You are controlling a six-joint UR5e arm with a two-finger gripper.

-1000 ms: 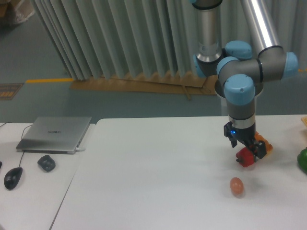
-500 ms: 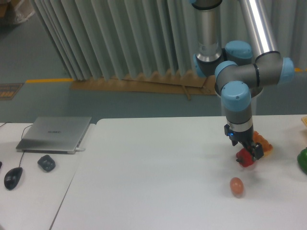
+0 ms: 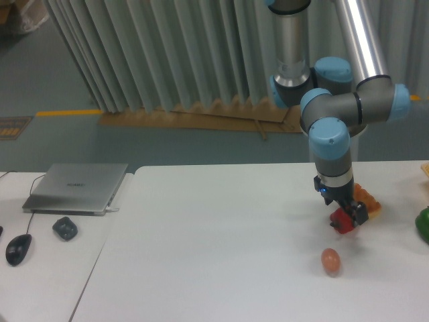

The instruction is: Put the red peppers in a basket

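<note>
One pepper: the red pepper [image 3: 344,222] sits low between the dark fingers of the gripper [image 3: 347,216], at the right side of the white table [image 3: 221,228], resting on the tabletop.
Gripper: pointing down from the grey and blue arm [image 3: 333,127], its fingers are open at the pepper's sides, with a small blue light glowing just above them on the wrist.
Just behind the gripper: an orange lumpy thing [image 3: 366,199] lies on the table, close beside the pepper on its far right; its shape is partly hidden by the fingers.
Below the gripper, toward me: an orange-brown egg-shaped thing [image 3: 330,261] lies on the table, near the pepper but apart from it.
Far right of the gripper: a dark green rounded thing [image 3: 423,225] shows at the picture's edge, cut off.
Far left of the gripper: a closed silver laptop [image 3: 77,187] lies on a second, lower white table [image 3: 47,268], with a small dark grey object [image 3: 65,228] and a black mouse [image 3: 18,249] in front of it.
Behind everything: a pleated grey curtain [image 3: 167,54] hangs beyond the tables.
</note>
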